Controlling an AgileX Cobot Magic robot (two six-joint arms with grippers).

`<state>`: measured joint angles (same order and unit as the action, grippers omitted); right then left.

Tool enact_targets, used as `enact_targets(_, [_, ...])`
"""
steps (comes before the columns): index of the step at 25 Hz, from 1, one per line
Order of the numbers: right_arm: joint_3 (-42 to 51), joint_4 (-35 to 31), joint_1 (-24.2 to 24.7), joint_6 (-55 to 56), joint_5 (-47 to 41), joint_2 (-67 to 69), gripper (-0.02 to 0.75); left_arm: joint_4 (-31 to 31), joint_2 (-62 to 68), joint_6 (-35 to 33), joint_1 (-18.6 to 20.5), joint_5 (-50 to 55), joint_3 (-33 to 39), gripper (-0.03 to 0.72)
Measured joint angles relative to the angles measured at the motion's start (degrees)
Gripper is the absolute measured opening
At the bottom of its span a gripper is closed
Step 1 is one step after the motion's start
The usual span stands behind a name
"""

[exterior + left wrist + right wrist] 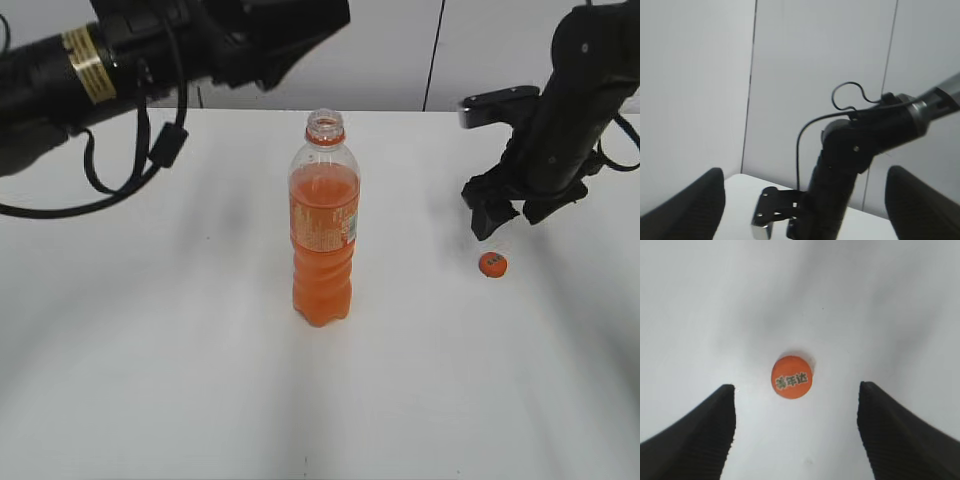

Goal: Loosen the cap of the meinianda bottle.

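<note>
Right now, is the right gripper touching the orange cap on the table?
Apart. In the right wrist view the cap lies flat on the table, with bare white surface between it and both open fingers of the right gripper.

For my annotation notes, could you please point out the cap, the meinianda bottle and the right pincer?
cap [792,377], right wrist view, middle of its printed top.
meinianda bottle [324,225], exterior view, on the label band.
right pincer [796,435], right wrist view, midway between its open fingertips.
</note>
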<state>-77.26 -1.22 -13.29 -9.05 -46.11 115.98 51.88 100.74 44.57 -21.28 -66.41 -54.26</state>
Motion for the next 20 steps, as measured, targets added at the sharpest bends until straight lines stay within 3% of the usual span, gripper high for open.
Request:
enact_targets(8, [0.0, -0.3, 0.0, 0.6, -5.0, -9.4, 0.566, -14.1, -12.1, 2.1, 3.5, 33.3, 0.0, 0.591])
enact_targets(20, [0.0, -0.2, 0.0, 0.8, -6.6, -16.2, 0.566, -15.4, -14.0, 2.0, 15.7, 71.9, 0.0, 0.591])
